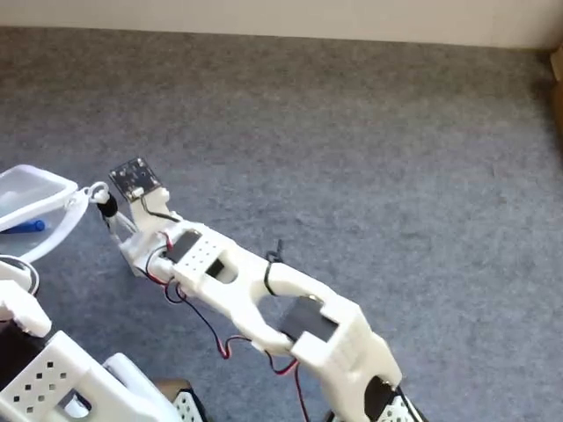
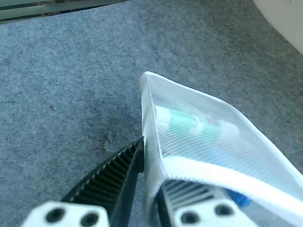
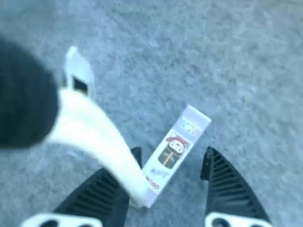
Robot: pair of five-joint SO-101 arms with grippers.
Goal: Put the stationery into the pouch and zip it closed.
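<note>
A translucent white mesh pouch (image 2: 208,137) hangs from my left gripper (image 2: 149,163), which is shut on its edge. Inside it I see a green-and-white item (image 2: 187,124) and a blue pen (image 2: 239,199). In the high view the pouch (image 1: 31,198) sits at the far left with the blue pen (image 1: 22,227) in it. My right gripper (image 3: 173,153) is open just above the carpet. A small white eraser box (image 3: 175,151) with a cartoon figure lies flat between its fingers. A white band (image 3: 94,135) crosses in front of one finger.
Grey carpet (image 1: 352,149) covers the whole work surface, with wide free room to the right and at the back. The right arm (image 1: 264,281) stretches diagonally across the front. The left arm's white base (image 1: 53,378) fills the front left corner.
</note>
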